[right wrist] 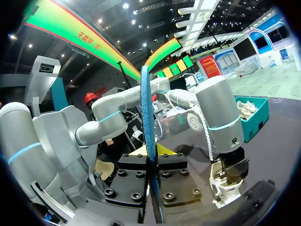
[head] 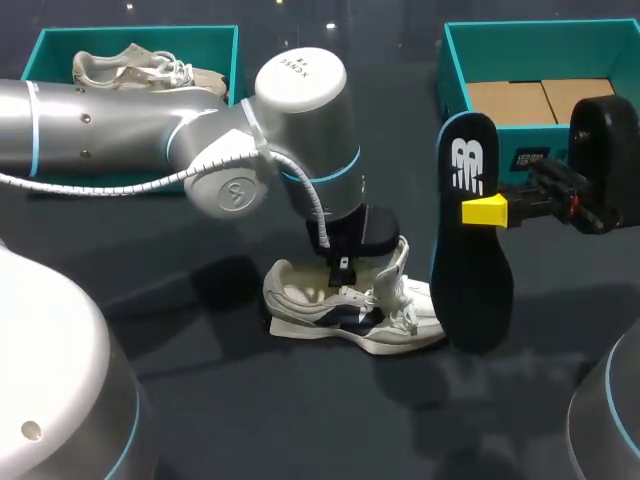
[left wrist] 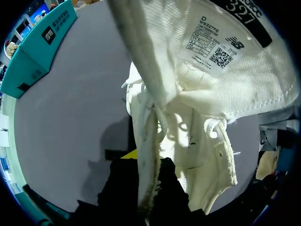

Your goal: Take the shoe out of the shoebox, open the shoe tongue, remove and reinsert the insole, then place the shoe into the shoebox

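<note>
The insole [head: 470, 240] is out, upright at the frame's centre right and pinched edge-on by the right tool [head: 490, 211]. The shoe [head: 350, 315] lies on the desk [head: 200, 400] at lower centre, where the left tool [left wrist: 146, 169] seems to be gripping the shoe's side collar. Reinsertion looks next: tilt the insole toe-first into the opening while the collar is held.

A dark grey matte counter [head: 200, 400]. A white and navy lace-up sneaker [head: 340, 318] stands on its sole near the middle, toe pointing right. An open teal cardboard shoebox [head: 40, 62] sits at the far left. A second open teal shoebox [head: 540, 48] sits at the far right. Both are well apart from the sneaker.
</note>
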You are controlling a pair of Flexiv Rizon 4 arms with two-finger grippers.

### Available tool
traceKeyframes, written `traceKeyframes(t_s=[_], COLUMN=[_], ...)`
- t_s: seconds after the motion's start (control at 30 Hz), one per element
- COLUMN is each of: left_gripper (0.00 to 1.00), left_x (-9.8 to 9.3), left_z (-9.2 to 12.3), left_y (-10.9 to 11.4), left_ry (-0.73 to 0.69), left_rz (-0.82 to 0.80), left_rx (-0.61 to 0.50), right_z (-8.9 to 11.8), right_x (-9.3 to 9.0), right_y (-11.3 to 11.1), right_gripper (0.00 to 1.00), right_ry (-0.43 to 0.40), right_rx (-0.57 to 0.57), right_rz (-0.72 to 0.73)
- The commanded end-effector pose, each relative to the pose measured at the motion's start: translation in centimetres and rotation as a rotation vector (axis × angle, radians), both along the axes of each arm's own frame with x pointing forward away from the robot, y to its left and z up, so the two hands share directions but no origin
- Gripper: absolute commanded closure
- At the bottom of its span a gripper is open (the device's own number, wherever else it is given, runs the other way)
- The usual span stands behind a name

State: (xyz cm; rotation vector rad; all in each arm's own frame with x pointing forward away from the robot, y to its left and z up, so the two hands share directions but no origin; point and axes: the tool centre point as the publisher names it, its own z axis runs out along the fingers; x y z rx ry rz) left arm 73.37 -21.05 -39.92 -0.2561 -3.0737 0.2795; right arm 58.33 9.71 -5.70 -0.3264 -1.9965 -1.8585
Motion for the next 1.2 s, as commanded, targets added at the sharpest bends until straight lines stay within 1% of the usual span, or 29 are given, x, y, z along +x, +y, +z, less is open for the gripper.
traceKeyframes(t_s=[0.03,0.13,0.23,0.43,0.5,0.6,0.67,0.7,0.73,0.9,0.93,0.97,1.1,1.13,1.2], left_gripper=[1.00,1.00,1.00,1.00,1.00,1.00,1.00,1.00,1.00,1.00,0.96,1.00,1.00,1.00,1.00], left_x=[0.5,0.7,0.7,0.9,0.9,0.7,0.4,0.2,-0.1,-0.1,-0.1,-0.1,-0.1,-0.1,-0.2], left_z=[0.8,1.4,2.4,4.7,5.6,6.4,6.8,7.0,7.3,7.3,7.3,7.3,7.3,7.4,7.7], left_y=[0.6,1.0,1.2,1.5,1.6,1.9,2.2,2.3,2.8,2.8,2.8,2.8,2.8,2.7,2.7], left_ry=[0.011,0.031,0.050,0.028,0.030,0.007,-0.025,-0.034,-0.067,-0.067,-0.067,-0.067,-0.067,-0.087,-0.113], left_rz=[-0.019,-0.051,-0.115,-0.262,-0.362,-0.508,-0.653,-0.694,-0.787,-0.787,-0.787,-0.787,-0.787,-0.789,-0.856], left_rx=[0.005,0.007,0.016,0.009,-0.007,0.006,0.027,0.030,0.008,0.008,0.008,0.008,0.008,0.027,0.042], right_z=[-0.1,-0.1,-0.1,-0.1,-0.1,-0.1,-0.1,-0.1,-0.1,-0.1,-0.1,-0.1,-0.1,-0.1,-0.1], right_x=[-0.1,-0.1,-0.1,-0.1,-0.1,-0.1,-0.1,-0.1,-0.1,-0.1,-0.1,-0.1,-0.1,-0.1,-0.1], right_y=[0.1,0.1,0.1,0.1,0.1,0.1,0.1,0.1,0.1,0.1,0.1,0.1,0.1,0.1,0.1], right_gripper=[1.00,1.00,1.00,1.00,1.00,1.00,1.00,1.00,1.00,1.00,1.00,1.00,1.00,1.00,1.00], right_ry=[0.001,0.001,0.001,0.001,0.001,0.001,0.001,0.001,0.001,0.001,0.001,0.001,0.001,0.001,0.001], right_rx=[-0.001,-0.001,-0.001,-0.001,-0.001,-0.001,-0.001,-0.001,-0.001,-0.001,-0.001,-0.001,-0.001,-0.001,-0.001], right_rz=[-0.002,-0.002,-0.002,-0.002,-0.002,-0.002,-0.002,-0.002,-0.002,-0.002,-0.002,-0.002,-0.002,-0.002,-0.002])
